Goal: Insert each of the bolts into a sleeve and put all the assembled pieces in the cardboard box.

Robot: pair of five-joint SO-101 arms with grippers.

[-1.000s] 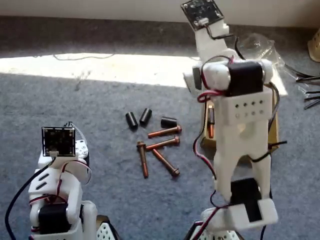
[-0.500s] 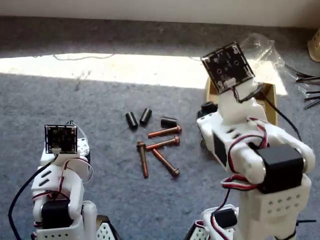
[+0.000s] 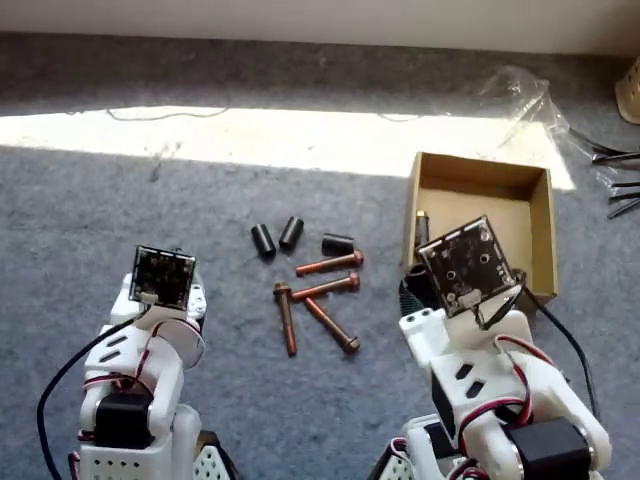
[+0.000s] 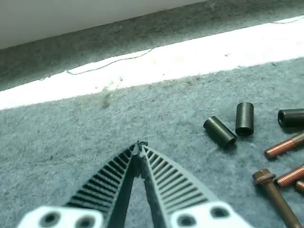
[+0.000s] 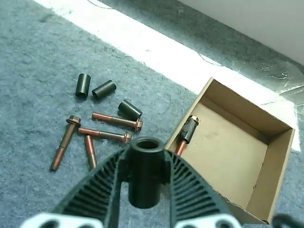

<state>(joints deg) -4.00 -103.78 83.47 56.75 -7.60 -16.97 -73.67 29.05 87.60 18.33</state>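
Three black sleeves [image 3: 291, 233] lie loose on the grey carpet, with several copper bolts [image 3: 325, 287] scattered just below them. The cardboard box [image 3: 535, 235] stands to their right; one bolt fitted with a sleeve [image 5: 186, 134] lies in it against the wall nearest the loose bolts. My right gripper [image 5: 144, 153] is shut on another black sleeve [image 5: 144, 178], held upright above the carpet just short of the box. My left gripper [image 4: 140, 148] is shut on nothing, low over bare carpet left of the sleeves [image 4: 220, 131].
A bright sunlit strip [image 3: 250, 135] crosses the carpet behind the parts. Crumpled clear plastic [image 3: 520, 92] and dark cables [image 3: 615, 185] lie beyond and right of the box. Both arm bases [image 3: 130, 420] stand at the near edge.
The right arm has drawn back from over the box toward the near edge, uncovering the box. The left arm has shifted a little to the right.
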